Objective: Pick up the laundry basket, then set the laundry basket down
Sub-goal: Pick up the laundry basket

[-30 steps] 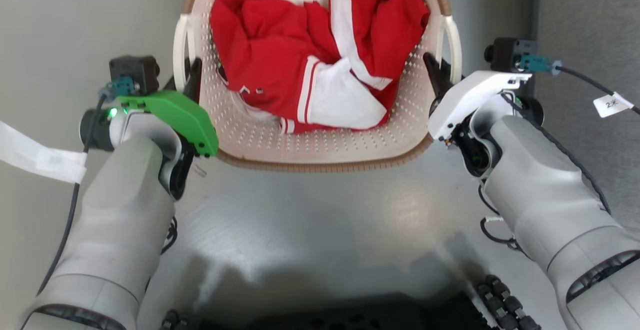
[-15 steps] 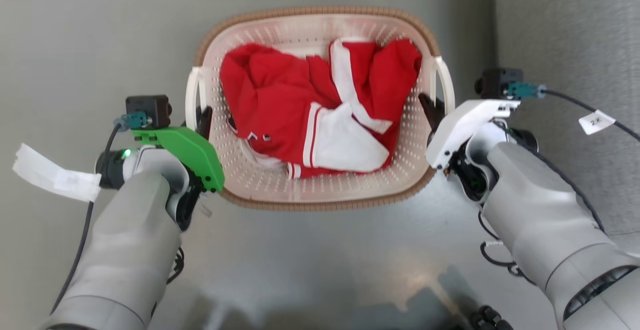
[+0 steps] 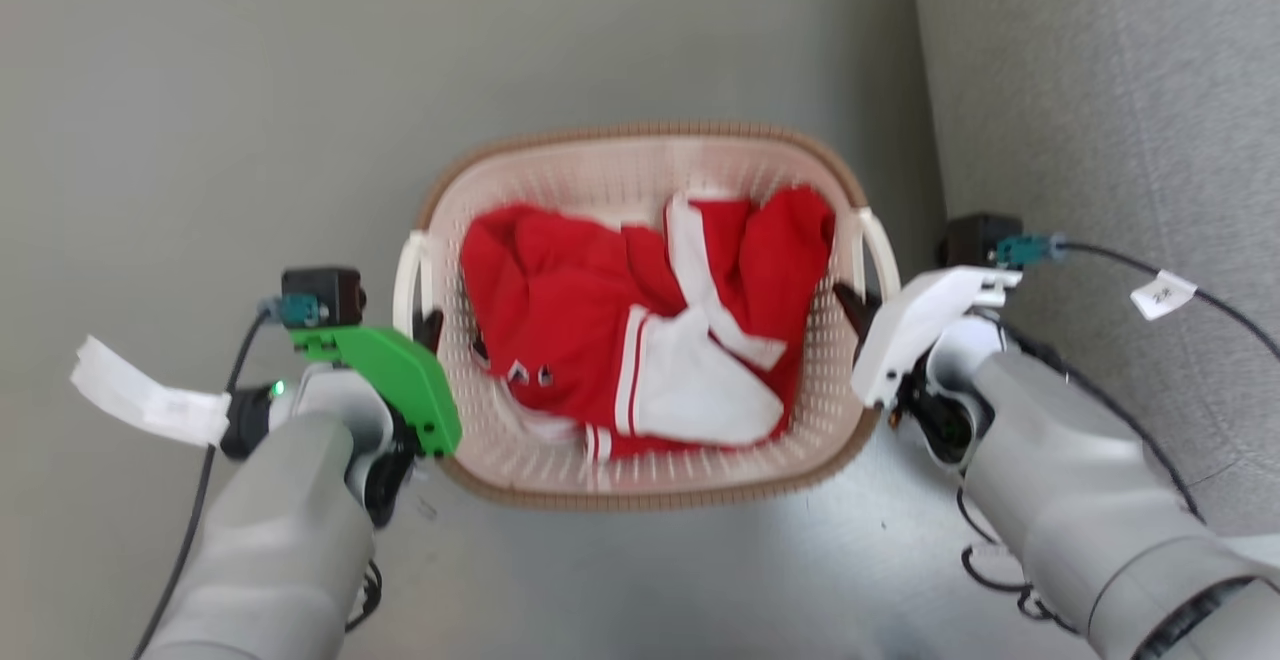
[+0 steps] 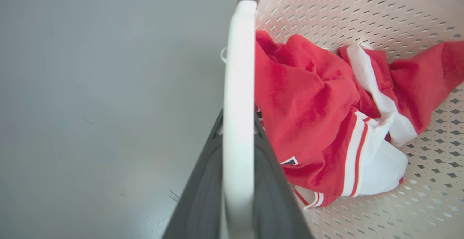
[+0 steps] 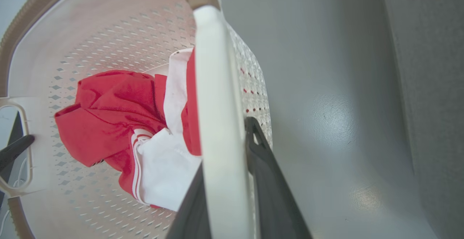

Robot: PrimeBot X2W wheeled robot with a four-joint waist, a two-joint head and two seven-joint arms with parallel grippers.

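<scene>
laundry basket (image 3: 640, 129) over grey floor (image 3: 200, 90), grounded or lifted unclear, red-white garment (image 3: 560, 310) inside; left end effector (image 4: 237, 123), right end effector (image 5: 224, 148) each pinching white side handle (image 4: 235, 68); likely light, stiff plastic; handles best hold

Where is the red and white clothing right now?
In the head view the red and white garment lies crumpled inside the laundry basket, between the left gripper and right gripper at its side handles.

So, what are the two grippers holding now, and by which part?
The cream-white perforated plastic laundry basket: the left gripper is shut on its white left side handle, the right gripper on its right handle.
</scene>
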